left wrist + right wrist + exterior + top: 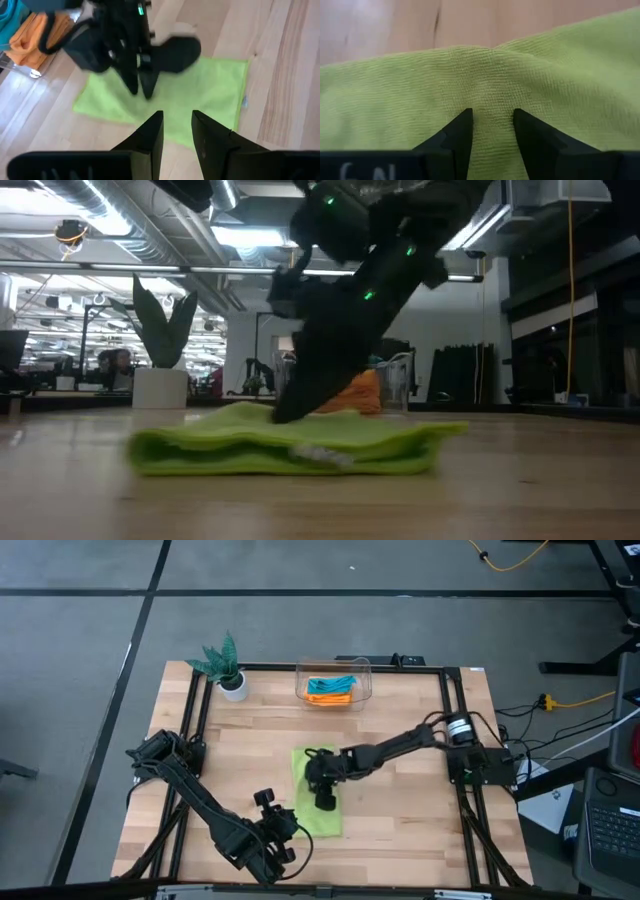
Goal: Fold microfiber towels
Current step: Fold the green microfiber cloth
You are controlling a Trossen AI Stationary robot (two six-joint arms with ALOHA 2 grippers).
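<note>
A lime green towel (318, 820) lies folded on the wooden table, near the middle; it also shows in the low view (290, 445). My right gripper (325, 800) points down onto its middle, fingers part open with no cloth held between them. My left gripper (177, 125) hovers over the towel's near left edge (283, 823), slightly open and empty. Orange and teal towels (330, 690) lie in a clear bin at the far side. My right gripper has not yet pinched a raised ridge of the towel's top layer (492, 100) between its two fingers, near the towel's middle. The fingers (134, 82) come from above, slanting down. The rest of the towel lies flat on the table.
A clear plastic bin (360, 675) stands at the table's far middle. A green plant in a white pot (228, 668) stands at the far left. Black rails frame the table. Bare wood lies to the right of the towel.
</note>
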